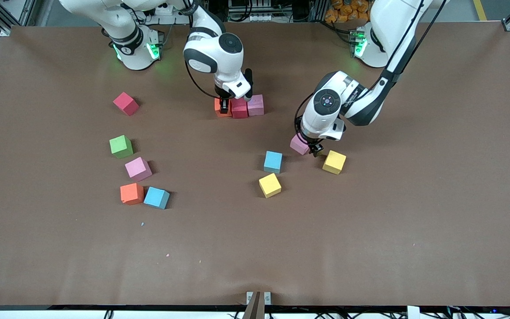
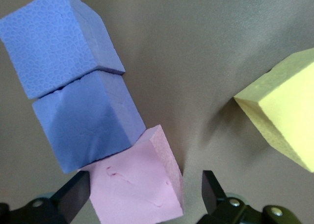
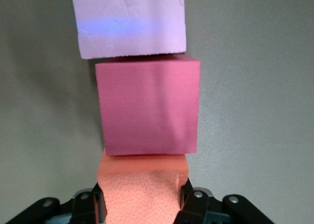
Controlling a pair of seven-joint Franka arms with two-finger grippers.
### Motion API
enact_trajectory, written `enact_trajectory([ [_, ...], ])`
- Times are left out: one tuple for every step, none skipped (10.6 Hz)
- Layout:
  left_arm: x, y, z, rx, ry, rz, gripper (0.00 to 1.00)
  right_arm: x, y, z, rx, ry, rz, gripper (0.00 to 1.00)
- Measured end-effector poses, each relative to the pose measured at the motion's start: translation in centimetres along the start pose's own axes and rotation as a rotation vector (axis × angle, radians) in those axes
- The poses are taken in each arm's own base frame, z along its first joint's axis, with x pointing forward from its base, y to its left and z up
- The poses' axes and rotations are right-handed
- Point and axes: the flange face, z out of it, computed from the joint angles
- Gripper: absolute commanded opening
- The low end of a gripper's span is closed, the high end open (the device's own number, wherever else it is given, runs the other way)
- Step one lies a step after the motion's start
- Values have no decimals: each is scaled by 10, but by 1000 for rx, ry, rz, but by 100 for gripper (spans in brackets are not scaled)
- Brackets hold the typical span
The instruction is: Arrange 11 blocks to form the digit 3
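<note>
**First row of three cubes down, both pincers at work**

Three cubes sit in a tight row on the table (image 1: 38, 248), close to the robots' bases and about midway between the two arms: an orange cube (image 1: 218, 107) at the right arm's end, a dark pink cube (image 1: 239, 108) in the middle, and a pale pink cube (image 1: 256, 105) at the left arm's end. In the right wrist view the three touch face to face in a straight line.

The right pincer (image 1: 224, 106) is down at the orange cube, its fingers (image 3: 95, 204) pressed into the foam from both sides so that the block bulges between them.

The left pincer (image 1: 314, 150) stands low over another pink cube (image 1: 298, 144), nearer the front camera and toward the left arm's end. Its fingers (image 2: 73, 194) are spread wide on either side of that cube and not squeezing it. The left wrist view shows two blue-violet cubes (image 2: 86, 121) lined up against this pink one.

Just beside the left pincer lies a yellow cube (image 1: 334, 161); a light blue cube (image 1: 273, 161) and a second yellow cube (image 1: 269, 185) lie nearer the camera.

Toward the right arm's end the rest lie loose: a red cube (image 1: 125, 103), a green cube (image 1: 121, 146), a pink cube (image 1: 138, 169), and an orange cube (image 1: 132, 193) touching a light blue one (image 1: 156, 197).
</note>
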Motion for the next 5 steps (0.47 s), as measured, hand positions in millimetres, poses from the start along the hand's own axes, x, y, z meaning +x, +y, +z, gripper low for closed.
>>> enact_trajectory([
  [-1, -1, 2, 0, 1, 4, 100, 1, 1, 0, -1, 1, -2, 0],
  [-1, -3, 5, 2, 3, 8, 100, 1, 1, 1, -1, 0, -3, 0],
  [-2, -5, 8, 5, 5, 12, 100, 1, 0, 1, 0, 0, -4, 9],
  [-2, -4, 10, 6, 4, 11, 100, 1, 1, 1, 0, 0, -5, 26],
  [-3, -1, 8, 3, -3, 7, 100, 1, 1, 1, 0, -1, -5, 40],
])
